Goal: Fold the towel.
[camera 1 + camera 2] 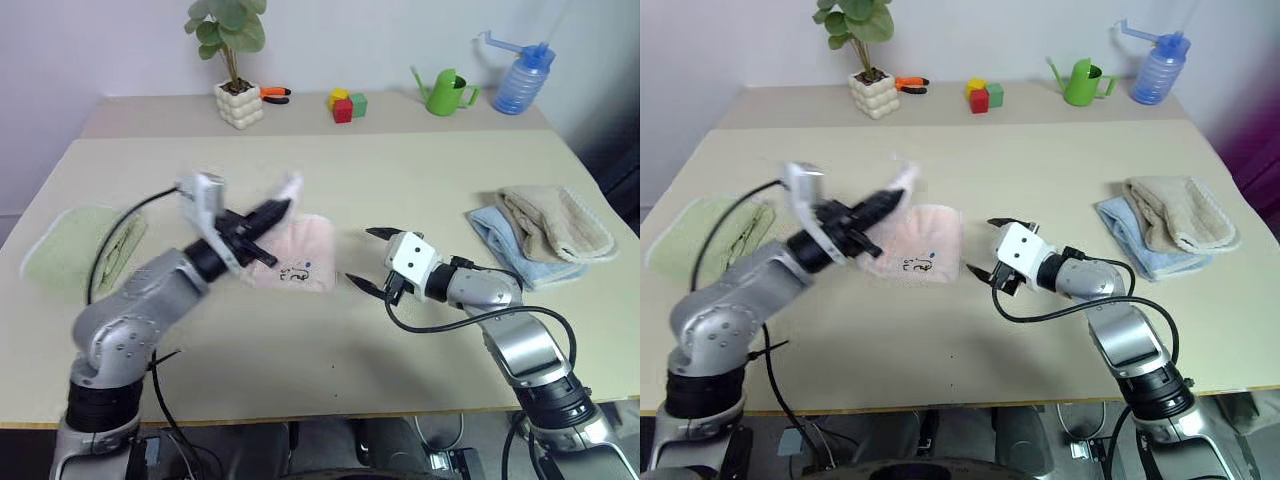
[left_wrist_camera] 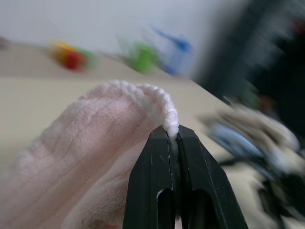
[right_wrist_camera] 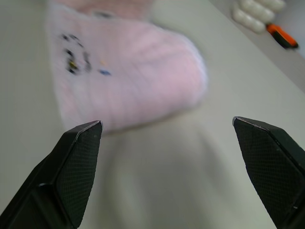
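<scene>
The left gripper [image 1: 283, 207] is pinched tight on the white edge of the pink towel [image 1: 300, 255] and holds it up off the table [image 1: 400, 180], probably so that side can flop over. The rest of the towel lies flat in the middle. The right gripper [image 1: 364, 258] waits just beside it, wide open and holding nothing. The left wrist view shows the pinch close up; the head views blur it.

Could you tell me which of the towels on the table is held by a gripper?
The pale pink fluffy towel; the left gripper pinches its hem.
</scene>
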You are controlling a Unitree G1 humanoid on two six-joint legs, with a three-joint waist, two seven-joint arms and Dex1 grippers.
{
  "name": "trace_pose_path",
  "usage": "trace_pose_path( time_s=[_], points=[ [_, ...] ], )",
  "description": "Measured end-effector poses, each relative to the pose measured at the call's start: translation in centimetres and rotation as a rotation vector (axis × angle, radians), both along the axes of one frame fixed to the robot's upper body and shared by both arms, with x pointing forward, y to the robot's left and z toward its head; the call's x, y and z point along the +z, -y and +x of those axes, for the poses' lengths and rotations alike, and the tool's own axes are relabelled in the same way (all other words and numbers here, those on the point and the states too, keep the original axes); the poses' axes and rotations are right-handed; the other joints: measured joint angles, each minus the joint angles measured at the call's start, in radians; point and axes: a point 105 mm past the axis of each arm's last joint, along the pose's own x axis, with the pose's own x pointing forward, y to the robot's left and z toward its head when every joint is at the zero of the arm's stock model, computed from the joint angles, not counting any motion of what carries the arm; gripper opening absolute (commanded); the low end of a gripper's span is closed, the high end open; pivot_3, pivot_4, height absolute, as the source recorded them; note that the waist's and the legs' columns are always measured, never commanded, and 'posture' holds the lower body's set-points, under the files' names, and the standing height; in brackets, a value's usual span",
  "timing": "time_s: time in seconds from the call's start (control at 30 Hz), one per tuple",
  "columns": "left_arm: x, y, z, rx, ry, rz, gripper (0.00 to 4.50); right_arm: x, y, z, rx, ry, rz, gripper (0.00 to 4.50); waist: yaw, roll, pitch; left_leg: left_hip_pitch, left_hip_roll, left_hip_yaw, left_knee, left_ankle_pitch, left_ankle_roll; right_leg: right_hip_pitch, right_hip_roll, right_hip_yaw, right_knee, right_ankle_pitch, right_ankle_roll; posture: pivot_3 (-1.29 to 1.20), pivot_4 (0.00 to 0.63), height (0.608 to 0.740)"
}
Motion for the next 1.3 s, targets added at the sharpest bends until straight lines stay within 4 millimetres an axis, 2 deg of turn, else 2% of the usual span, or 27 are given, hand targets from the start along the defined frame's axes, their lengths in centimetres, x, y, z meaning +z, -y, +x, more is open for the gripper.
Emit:
trace_pose_path(
  time_s=[0.07, 0.13, 0.3, 0.43, 0.53, 0.67, 0.77, 0.8, 0.83, 0.87, 0.93, 1.03, 1.1, 1.13, 1.3],
  points=[
    [-1.1, 2.0, -0.5, -0.069, -0.016, 0.045, 0.06, 0.1, 0.3, 0.2, -0.012, 0.004, 0.003, 4.50, -0.005, 0.000, 0.000, 0.000, 0.000, 0.000, 0.000, 0.000, 0.000, 0.000, 0.000, 0.000, 0.000, 0.001, 0.002, 0.00, 0.150, 0.730],
    [-2.1, 3.2, -0.6, -0.104, -0.043, 0.079, 0.06, 0.1, 0.4, 0.2, -0.017, 0.006, 0.003, 4.50, -0.006, 0.000, 0.000, 0.000, 0.000, 0.000, 0.000, 0.000, 0.000, 0.000, 0.000, 0.000, 0.000, 0.001, 0.002, 0.00, 0.150, 0.730],
    [-4.1, 3.1, 0.2, -0.074, -0.092, 0.142, 0.06, -0.1, 0.7, 0.2, -0.030, 0.002, 0.004, 4.50, -0.004, 0.000, 0.000, 0.000, 0.000, 0.000, 0.000, 0.000, 0.000, 0.000, 0.000, 0.000, 0.000, 0.001, 0.002, 0.00, 0.150, 0.730],
    [-4.6, 3.0, 0.5, -0.064, -0.103, 0.163, 0.06, -0.4, 0.8, 0.1, -0.036, -0.005, 0.004, 4.50, -0.003, 0.000, 0.000, 0.000, 0.000, 0.000, 0.000, 0.000, 0.000, 0.000, 0.000, 0.000, 0.000, 0.001, 0.002, 0.00, 0.150, 0.730],
    [-5.0, 3.1, 0.5, -0.070, -0.126, 0.157, 0.98, -0.4, 0.8, 0.1, -0.039, -0.003, 0.005, 4.50, -0.003, 0.000, 0.000, 0.000, 0.000, 0.000, 0.000, 0.000, 0.000, 0.000, 0.000, 0.000, 0.000, 0.001, 0.002, 0.00, 0.150, 0.730],
    [-4.3, 3.0, 0.5, -0.070, -0.127, 0.103, 2.95, -0.3, 0.8, 0.2, -0.042, -0.001, 0.006, 4.50, -0.003, 0.000, 0.000, 0.000, 0.000, 0.000, 0.000, 0.000, 0.000, 0.000, 0.000, 0.000, 0.000, 0.001, 0.002, 0.00, 0.150, 0.730],
    [-2.9, 1.8, 0.3, -0.054, -0.111, 0.031, 4.46, -0.3, 0.9, 0.2, -0.043, -0.001, 0.005, 4.50, -0.006, 0.000, 0.000, 0.000, 0.001, 0.000, 0.000, 0.000, 0.000, -0.001, 0.000, 0.000, 0.000, 0.001, 0.003, 0.00, 0.150, 0.730],
    [-2.4, 1.1, 0.4, -0.037, -0.103, 0.008, 4.46, -0.3, 0.9, 0.2, -0.044, 0.000, 0.006, 4.50, -0.005, 0.000, 0.000, 0.000, 0.001, 0.000, 0.000, 0.000, 0.000, -0.001, 0.000, 0.000, 0.000, 0.001, 0.003, 0.00, 0.150, 0.730],
    [-1.9, 0.3, 0.4, -0.017, -0.093, -0.016, 4.49, -0.2, 1.0, 0.2, -0.047, 0.001, 0.006, 4.24, -0.004, 0.000, 0.000, 0.000, 0.001, 0.000, 0.000, 0.000, 0.000, -0.001, 0.000, 0.000, 0.000, 0.001, 0.003, 0.00, 0.150, 0.730],
    [-1.6, -0.4, 0.5, 0.003, -0.089, -0.027, 4.32, -0.1, 1.2, 0.3, -0.051, 0.001, 0.006, 3.94, -0.004, 0.000, 0.000, 0.000, 0.000, 0.000, 0.000, 0.000, 0.000, -0.001, 0.000, 0.000, 0.000, 0.001, 0.003, 0.00, 0.150, 0.730],
    [-1.2, -2.7, 1.2, 0.096, -0.074, -0.034, 3.52, 0.0, 1.9, 0.6, -0.075, -0.002, 0.006, 3.10, -0.003, 0.000, 0.000, 0.000, 0.000, 0.000, 0.000, 0.000, 0.000, 0.000, 0.000, 0.000, 0.000, 0.001, 0.003, 0.00, 0.150, 0.730],
    [-0.9, -6.5, 2.5, 0.265, -0.043, 0.013, 1.96, 0.3, 3.3, 1.4, -0.136, -0.006, 0.023, 1.58, -0.003, 0.000, 0.000, 0.000, 0.000, 0.000, 0.000, 0.000, 0.000, 0.000, 0.000, 0.000, 0.000, 0.001, 0.002, 0.00, 0.150, 0.730],
    [-1.4, -7.3, 2.8, 0.305, -0.037, 0.056, 0.90, 1.1, 3.5, 1.9, -0.146, 0.016, 0.035, 0.50, -0.003, 0.000, 0.000, -0.001, 0.000, 0.000, 0.000, 0.000, 0.000, 0.000, 0.000, 0.000, 0.000, 0.001, 0.002, 0.00, 0.150, 0.730],
    [-1.6, -7.0, 2.9, 0.301, -0.037, 0.075, 0.88, 1.6, 3.4, 2.1, -0.146, 0.031, 0.041, 0.06, -0.001, 0.000, 0.000, -0.001, -0.001, 0.000, 0.000, 0.000, 0.000, 0.000, -0.001, 0.000, -0.001, 0.001, 0.002, 0.00, 0.150, 0.730],
    [-2.7, -5.7, 2.9, 0.271, -0.026, 0.142, 0.88, 2.9, 2.3, 2.7, -0.136, 0.053, 0.100, 0.06, -0.003, 0.000, 0.000, -0.001, 0.000, 0.000, 0.000, 0.000, 0.000, -0.001, -0.001, 0.000, 0.000, 0.002, 0.003, 0.00, 0.150, 0.730]
  ],
)
